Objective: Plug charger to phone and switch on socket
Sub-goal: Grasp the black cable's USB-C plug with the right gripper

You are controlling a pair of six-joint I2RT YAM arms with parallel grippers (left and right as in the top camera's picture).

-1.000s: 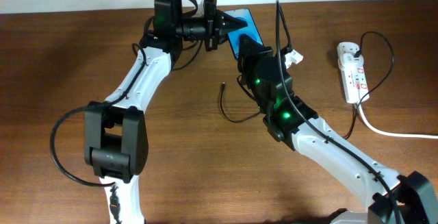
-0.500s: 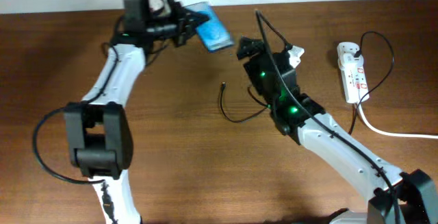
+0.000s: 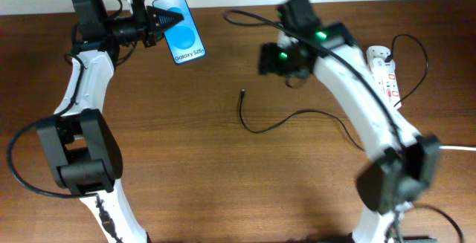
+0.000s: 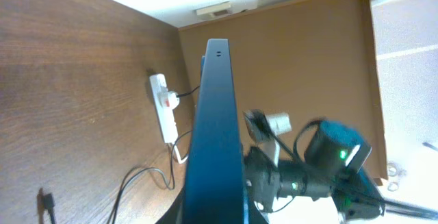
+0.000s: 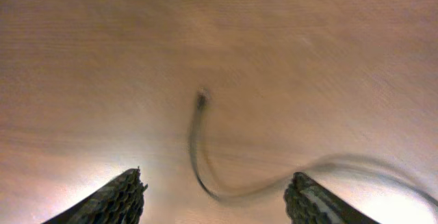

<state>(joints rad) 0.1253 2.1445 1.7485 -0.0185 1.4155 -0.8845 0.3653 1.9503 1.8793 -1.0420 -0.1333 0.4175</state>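
Observation:
My left gripper (image 3: 164, 22) is shut on the phone (image 3: 185, 40) and holds it above the table's back left, its blue lit screen facing up. The left wrist view shows the phone's (image 4: 215, 128) dark edge rising from between the jaws of that gripper (image 4: 215, 218). The charger (image 3: 256, 128) lies loose on the table in a curve, with its plug tip (image 3: 243, 93) free. My right gripper (image 3: 269, 59) hovers open above the cable (image 5: 194, 152), with nothing between its fingers (image 5: 118, 201). The socket (image 3: 383, 74) lies at the far right.
A thick white cord (image 3: 424, 143) runs from the socket off the right edge. A thin black cable (image 3: 415, 53) loops beside the socket. The left wrist view also takes in the socket (image 4: 163, 106) and my right arm (image 4: 311, 176).
My left arm has carried the phone to the left. My right gripper has opened and come down and turned to point downward, away from the phone. The charger has not moved.

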